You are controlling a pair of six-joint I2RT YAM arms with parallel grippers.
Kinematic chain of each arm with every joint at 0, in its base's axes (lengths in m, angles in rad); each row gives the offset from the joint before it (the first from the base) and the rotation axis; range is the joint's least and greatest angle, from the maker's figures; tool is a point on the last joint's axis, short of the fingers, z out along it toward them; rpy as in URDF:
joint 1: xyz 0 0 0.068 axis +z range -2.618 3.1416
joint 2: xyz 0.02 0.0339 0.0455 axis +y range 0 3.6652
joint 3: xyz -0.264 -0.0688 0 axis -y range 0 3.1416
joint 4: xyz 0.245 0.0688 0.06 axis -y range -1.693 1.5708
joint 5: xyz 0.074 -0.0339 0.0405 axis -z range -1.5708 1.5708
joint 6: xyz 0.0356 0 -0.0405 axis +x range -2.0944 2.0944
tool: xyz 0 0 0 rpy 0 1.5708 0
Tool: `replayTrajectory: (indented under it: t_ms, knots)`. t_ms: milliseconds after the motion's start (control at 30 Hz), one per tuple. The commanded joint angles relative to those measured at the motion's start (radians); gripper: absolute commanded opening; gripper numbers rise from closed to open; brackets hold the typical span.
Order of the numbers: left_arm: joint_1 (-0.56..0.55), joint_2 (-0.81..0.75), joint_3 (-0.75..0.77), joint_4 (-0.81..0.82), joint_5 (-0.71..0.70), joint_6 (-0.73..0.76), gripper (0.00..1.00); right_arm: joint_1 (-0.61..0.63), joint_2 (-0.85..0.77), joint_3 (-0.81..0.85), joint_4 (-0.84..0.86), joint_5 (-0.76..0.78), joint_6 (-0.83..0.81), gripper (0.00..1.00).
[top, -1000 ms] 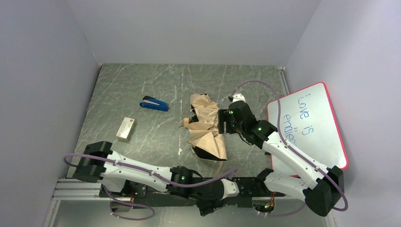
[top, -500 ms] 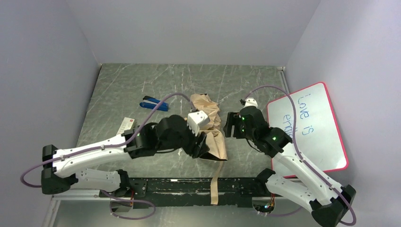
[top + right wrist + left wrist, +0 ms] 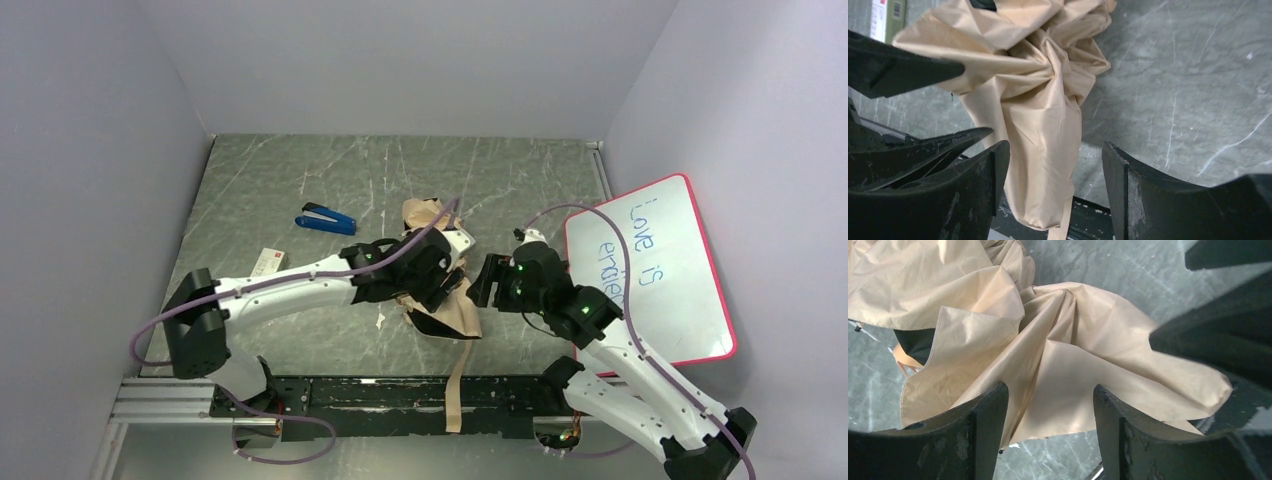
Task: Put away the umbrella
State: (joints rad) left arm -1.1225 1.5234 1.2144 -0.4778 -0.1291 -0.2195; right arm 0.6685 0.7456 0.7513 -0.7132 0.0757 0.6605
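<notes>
The umbrella point(image 3: 462, 318) lies crumpled in the middle of the table, cream-beige fabric with a bit of black lining showing. Its beige strap point(image 3: 455, 385) trails over the near rail. My left gripper point(image 3: 445, 288) reaches in from the left and hangs open right over the canopy; the left wrist view shows folds of the umbrella point(image 3: 1073, 355) past its open gripper point(image 3: 1050, 390), nothing pinched. My right gripper point(image 3: 486, 282) stands open just right of the fabric, facing the umbrella point(image 3: 1038, 100) between its spread gripper point(image 3: 1055, 147) fingers. The shaft is hidden, but the tan handle shows at the umbrella's left side.
A blue stapler point(image 3: 327, 219) and a small white box point(image 3: 266, 270) lie left of the umbrella. A red-framed whiteboard point(image 3: 660, 290) leans at the right wall. A metal rail point(image 3: 330, 392) runs along the near edge. Walls close three sides.
My left arm has swung up from the near rail and reached over the umbrella from the left. The right gripper has drawn back slightly toward the near rail. The fabric lies where it was.
</notes>
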Motion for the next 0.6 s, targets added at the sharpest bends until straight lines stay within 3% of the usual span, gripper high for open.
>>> replayTrajectory:
  t_ms: [0,400,567]
  knots:
    - [0.002,0.061,0.055,-0.06,-0.075,0.101,0.68,-0.005,-0.003,-0.055,0.025,-0.047,0.082,0.72]
    - [0.042,0.244,0.027,-0.025,-0.17,0.147,0.64,-0.005,-0.112,-0.24,0.174,-0.206,0.175,0.74]
    - [0.091,0.242,-0.024,0.023,-0.121,0.148,0.59,-0.004,-0.154,-0.294,0.231,-0.27,0.171,0.74]
